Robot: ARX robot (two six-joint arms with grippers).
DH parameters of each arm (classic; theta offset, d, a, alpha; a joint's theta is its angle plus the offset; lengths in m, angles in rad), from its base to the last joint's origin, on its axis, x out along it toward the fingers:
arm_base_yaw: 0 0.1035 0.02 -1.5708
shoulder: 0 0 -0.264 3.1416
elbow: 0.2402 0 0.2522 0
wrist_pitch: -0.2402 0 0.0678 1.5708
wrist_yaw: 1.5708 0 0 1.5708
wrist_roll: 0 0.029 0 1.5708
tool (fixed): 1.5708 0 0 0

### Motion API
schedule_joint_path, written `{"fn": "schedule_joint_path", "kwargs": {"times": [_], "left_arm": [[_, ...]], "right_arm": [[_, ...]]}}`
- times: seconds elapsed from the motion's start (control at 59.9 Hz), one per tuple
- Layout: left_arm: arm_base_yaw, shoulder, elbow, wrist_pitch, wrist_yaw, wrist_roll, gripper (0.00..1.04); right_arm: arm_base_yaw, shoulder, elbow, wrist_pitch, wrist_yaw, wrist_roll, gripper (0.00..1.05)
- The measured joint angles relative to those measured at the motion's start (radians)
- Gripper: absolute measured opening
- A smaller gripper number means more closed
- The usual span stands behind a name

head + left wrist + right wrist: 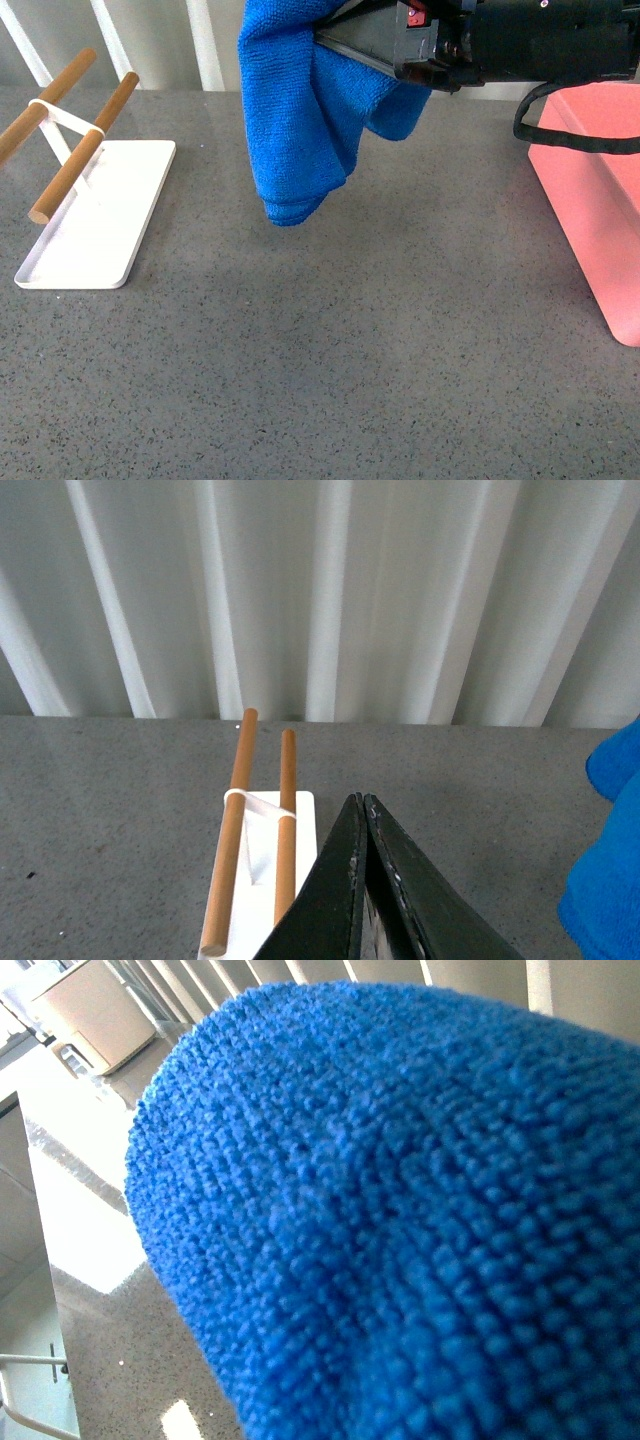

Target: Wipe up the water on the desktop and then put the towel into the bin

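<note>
The blue towel (300,110) hangs bunched in the air above the grey speckled desktop (330,340), at the top middle of the front view. My right gripper (335,42) is shut on the towel, reaching in from the upper right. In the right wrist view the towel (400,1220) fills the frame and hides the jaws. The salmon-pink bin (600,210) stands at the right edge, to the right of the hanging towel. My left gripper (360,802) is shut on nothing, above the desktop (110,820). A blue edge of the towel (608,870) shows in the left wrist view.
A flat white tray (100,215) with two wooden rods (85,145) lies at the left; the same tray (262,880) sits just ahead of my left gripper. White vertical slats (320,590) close off the far side of the desk.
</note>
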Motion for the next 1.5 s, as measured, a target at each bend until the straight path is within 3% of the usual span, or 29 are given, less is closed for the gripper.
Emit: {"fn": "schedule_joint_path", "kwargs": {"times": [0.384,0.451,0.568,0.752,1.103,1.504], "left_arm": [[0.087,-0.234,-0.148,-0.087,0.084,0.001,0.04],[0.138,-0.278,-0.164,-0.116,0.157,0.001,0.04],[0.172,-0.338,-0.183,-0.155,0.167,0.001,0.04],[0.176,-0.426,-0.228,-0.178,0.173,0.002,0.04],[0.176,-0.647,-0.228,-0.387,0.173,0.002,0.04],[0.176,-0.784,-0.228,-0.521,0.173,0.002,0.04]], "right_arm": [[-0.009,-0.009,0.000,-0.032,-0.005,-0.024,0.04],[-0.009,-0.009,0.000,-0.032,-0.005,-0.024,0.04],[-0.010,-0.010,0.000,-0.032,-0.005,-0.024,0.04],[-0.011,-0.015,0.000,-0.033,0.004,-0.031,0.04],[-0.021,-0.026,-0.001,-0.074,0.008,-0.063,0.04],[-0.047,-0.031,-0.003,-0.180,0.021,-0.164,0.04]]}}
